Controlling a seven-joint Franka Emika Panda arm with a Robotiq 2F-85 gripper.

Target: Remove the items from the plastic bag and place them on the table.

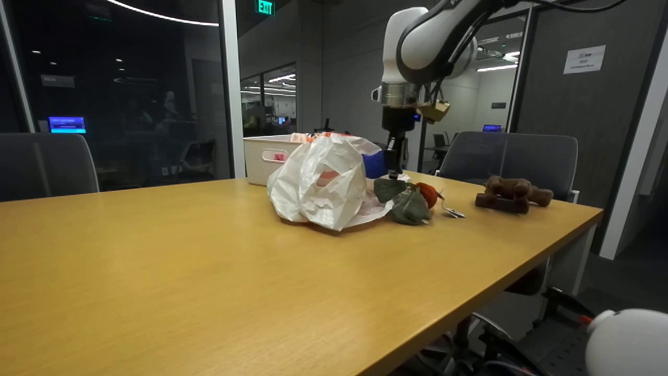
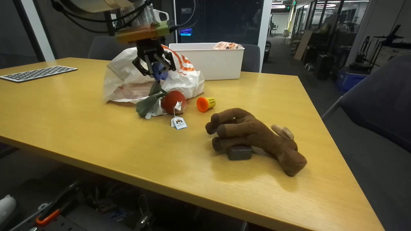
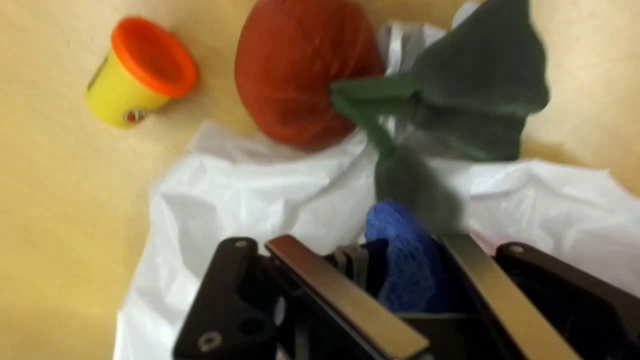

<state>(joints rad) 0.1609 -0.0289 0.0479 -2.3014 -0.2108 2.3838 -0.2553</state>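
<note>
fingers [image 3: 345,295]: You had them drawn in tight at the mouth of the plastic bag [image 1: 292,193], and they seemed to pinch the blue item [image 3: 407,265] between them; how deep the hold went was hidden.
blue item: In an exterior view the blue item [image 1: 373,166] showed just past the bag's rim, and I judged it the one you were taking out.
stuffed fruit [image 2: 173,102]: It lay on the tabletop [image 1: 172,271] by the mouth, and in the wrist view its leaf [image 3: 410,190] met the blue item's outline; whether they touched, I couldn't tell.
on the tabletop too: A brown toy animal [image 2: 253,128] lay partly over a black block [image 2: 240,153], and a yellow tub [image 2: 206,104] lay on its side near the fruit.
pinch check: It paid you to make sure only blue was caught, since a fold of plastic or that leaf could have come along.
pull: A slow draw up and out through the mouth suited best; a sideways drag risked hauling the bag.
snag: If the plastic followed, pausing and taking a fresh hold beat tugging.
setting down: The tabletop beyond the fruit, well apart from the white box [image 2: 218,61], looked sensible, with contact made before you let go.
</note>
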